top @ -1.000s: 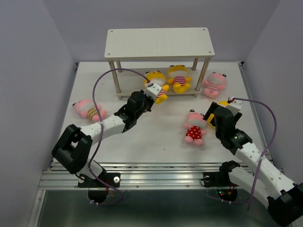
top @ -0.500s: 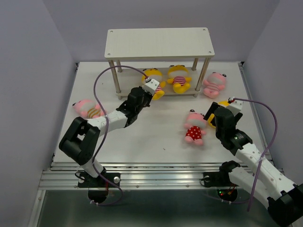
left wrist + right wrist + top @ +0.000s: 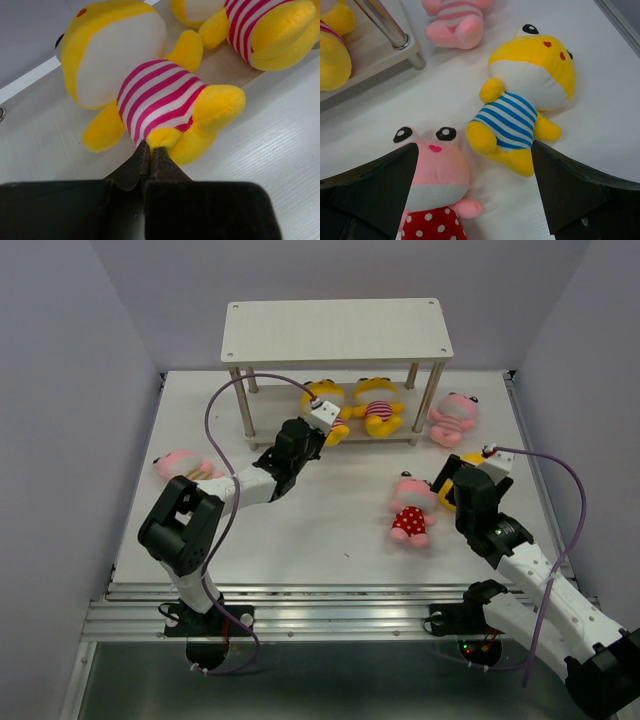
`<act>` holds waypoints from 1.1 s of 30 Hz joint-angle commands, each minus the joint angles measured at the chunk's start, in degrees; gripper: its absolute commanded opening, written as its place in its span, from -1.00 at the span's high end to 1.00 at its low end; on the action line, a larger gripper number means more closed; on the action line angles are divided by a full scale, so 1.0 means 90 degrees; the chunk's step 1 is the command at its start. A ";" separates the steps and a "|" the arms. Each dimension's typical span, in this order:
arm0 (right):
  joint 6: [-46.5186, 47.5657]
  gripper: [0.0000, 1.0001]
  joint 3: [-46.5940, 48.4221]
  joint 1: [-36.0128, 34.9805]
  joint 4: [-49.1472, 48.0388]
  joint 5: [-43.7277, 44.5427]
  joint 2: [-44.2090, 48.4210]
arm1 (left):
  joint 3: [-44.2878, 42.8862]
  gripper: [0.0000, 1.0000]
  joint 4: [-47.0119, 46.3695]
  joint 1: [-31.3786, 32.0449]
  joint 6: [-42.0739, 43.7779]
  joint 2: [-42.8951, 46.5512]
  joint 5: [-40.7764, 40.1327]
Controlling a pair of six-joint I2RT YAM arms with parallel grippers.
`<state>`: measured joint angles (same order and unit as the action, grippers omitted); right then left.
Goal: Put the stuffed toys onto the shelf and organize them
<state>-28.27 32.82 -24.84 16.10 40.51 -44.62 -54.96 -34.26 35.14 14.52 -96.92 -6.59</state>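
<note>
Your left claw is pressed together, tips against a foot of the magenta-striped yellow toy; you cannot tell whether any plush is caught. That toy lies at the front edge of the shelf's lower board; its long axis runs diagonally, head toward the far left under the top board, feet toward your claw. A second yellow toy lies just to its right on the same board. Bare board shows between the first toy and the left legs. Your right claw is spread wide above the blue-striped yellow toy and the polka-dot pink toy, which lies head far, feet near. Open bench lies between the arms.
</note>
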 commanded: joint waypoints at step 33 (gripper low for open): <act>0.0192 -1.00 0.0055 -0.0013 -0.0422 -0.0068 -0.0140 | -0.0973 0.67 -0.0451 -0.0242 -0.0178 -0.0627 -0.0098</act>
<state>-27.14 32.84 -24.84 15.29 39.11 -46.54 -60.88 -35.05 33.28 13.63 -103.28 -7.55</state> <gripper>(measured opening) 0.998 0.123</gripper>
